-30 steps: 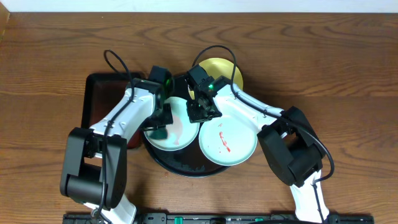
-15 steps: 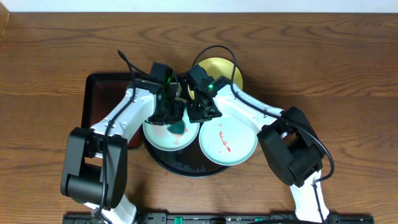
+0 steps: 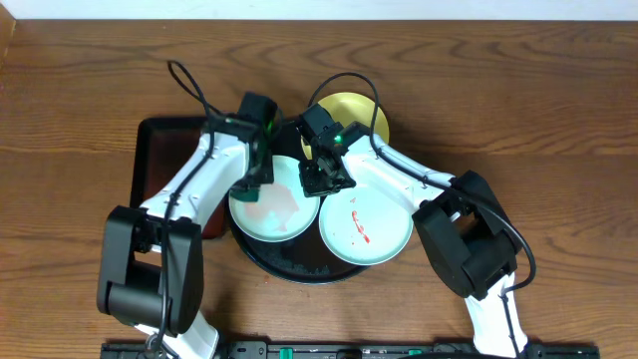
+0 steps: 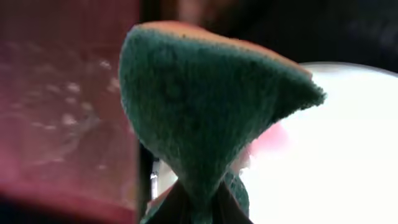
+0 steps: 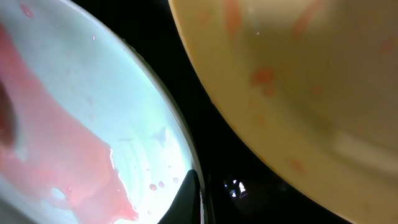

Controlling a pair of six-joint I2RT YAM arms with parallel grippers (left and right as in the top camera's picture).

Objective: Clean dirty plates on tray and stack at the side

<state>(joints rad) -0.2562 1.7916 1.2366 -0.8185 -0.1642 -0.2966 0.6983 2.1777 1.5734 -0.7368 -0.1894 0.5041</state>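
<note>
Wooden worktop [image 3: 558, 120] carries the round black tray [image 3: 289, 269] near its front edge, holding three sauce-smeared dirty plates [image 3: 364, 229]. Left pincer [image 3: 253, 181], clamped on a green sponge [image 4: 199, 118], hovers at the left blue-green plate [image 3: 274, 211], over its left rim. Right pincer [image 3: 325, 181], closed on the rim of the same plate, holds it.

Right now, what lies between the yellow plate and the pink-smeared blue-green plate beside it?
Only the black tray, with the right gripper shut on the blue-green plate's rim at that gap; the right wrist view shows it.
</note>
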